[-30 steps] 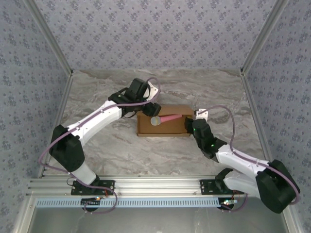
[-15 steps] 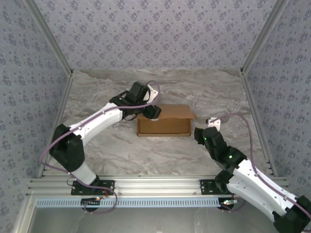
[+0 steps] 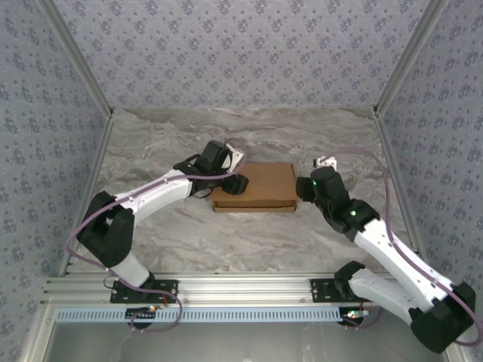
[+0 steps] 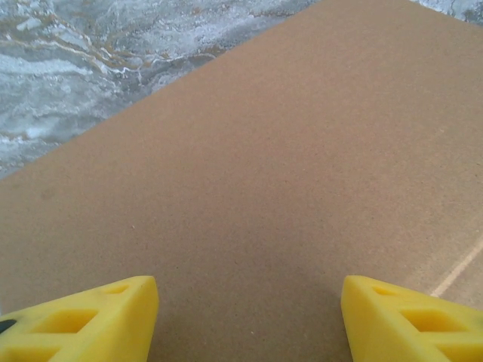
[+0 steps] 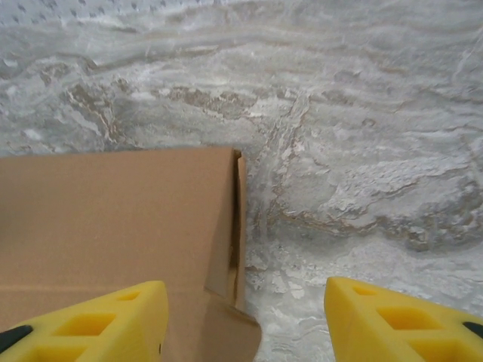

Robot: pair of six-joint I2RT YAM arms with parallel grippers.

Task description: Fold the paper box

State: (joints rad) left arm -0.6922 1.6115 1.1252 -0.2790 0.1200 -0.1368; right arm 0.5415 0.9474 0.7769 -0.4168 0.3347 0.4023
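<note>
The left gripper (image 3: 235, 185), unclenched, hangs over the paper box (image 3: 256, 186)'s left end; the right gripper (image 3: 303, 188), released, beside its right; marble table (image 3: 189, 226), patterned walls (image 3: 241, 53).

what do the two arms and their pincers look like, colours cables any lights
The left arm and right arm have white link shells with bulky black joints. A thin purple cable loops along each. A small green light glows on the right arm. The left pincer and right pincer carry wedge-shaped yellow fingers with recessed cut-outs.
</note>
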